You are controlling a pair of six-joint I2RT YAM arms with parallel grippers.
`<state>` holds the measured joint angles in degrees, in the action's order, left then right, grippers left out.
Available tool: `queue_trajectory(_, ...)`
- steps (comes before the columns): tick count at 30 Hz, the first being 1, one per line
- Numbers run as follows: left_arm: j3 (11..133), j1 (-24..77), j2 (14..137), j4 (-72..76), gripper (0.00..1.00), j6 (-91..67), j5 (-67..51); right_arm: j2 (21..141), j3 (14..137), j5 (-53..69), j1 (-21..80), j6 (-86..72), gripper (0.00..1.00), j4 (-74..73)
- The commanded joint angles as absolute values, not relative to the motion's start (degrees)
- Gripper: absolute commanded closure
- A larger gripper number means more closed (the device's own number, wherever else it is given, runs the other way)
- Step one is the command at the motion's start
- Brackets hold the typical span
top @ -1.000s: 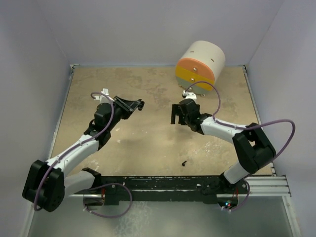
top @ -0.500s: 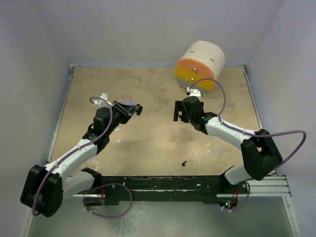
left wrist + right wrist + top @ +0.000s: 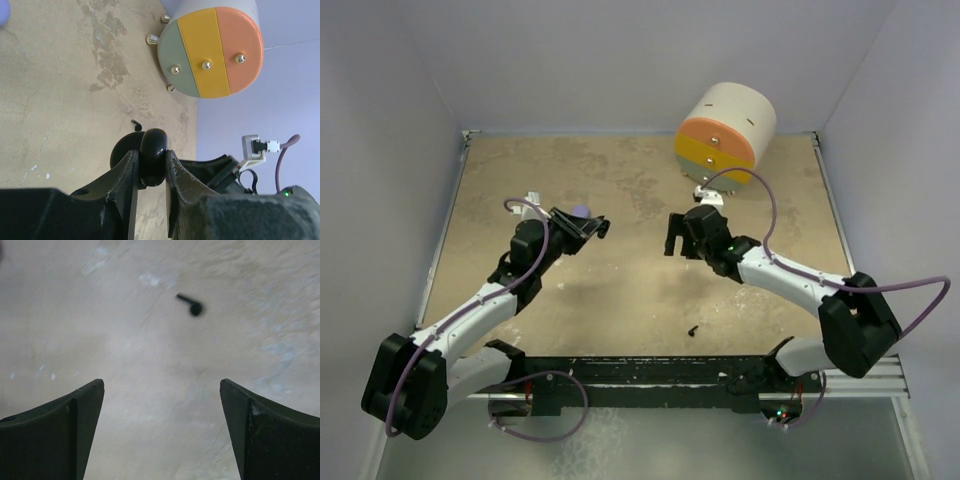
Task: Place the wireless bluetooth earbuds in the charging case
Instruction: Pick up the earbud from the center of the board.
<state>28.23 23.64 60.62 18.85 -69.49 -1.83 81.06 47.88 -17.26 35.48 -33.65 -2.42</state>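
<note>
black earbud [image 3: 192, 305] | loose, ahead of right tool [image 3: 161, 386] | jaws apart

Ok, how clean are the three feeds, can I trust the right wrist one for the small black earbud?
Right wrist view: blurred, the small black earbud smeared and the tabletop soft. Left wrist view: sharp, with white glints on the glossy black rounded object clamped in the left gripper. Top external view: evenly lit, soft shadows, earbud only a speck.
</note>
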Motion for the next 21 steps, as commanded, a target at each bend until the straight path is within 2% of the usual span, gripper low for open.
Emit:
queue_trajectory(1,27.8,23.3,59.2,19.9,1.00,-70.1,-3.5,78.4,46.6,-16.4,44.5,-45.3,0.00,-7.8)
queue_trajectory(11,24.0,23.4,51.2,14.4,1.00,-70.2,-5.8,73.5,42.6,-24.7,66.8,-79.0,0.00,-21.7)
queue_trajectory(16,22.0,23.3,46.7,11.0,1.00,-70.1,-6.4,77.0,42.2,-25.1,77.7,-93.7,0.00,-29.5)
queue_trajectory(21,22.1,23.4,45.7,9.2,1.00,-69.4,-7.5,79.5,42.5,-24.6,83.8,-103.6,0.00,-35.0)
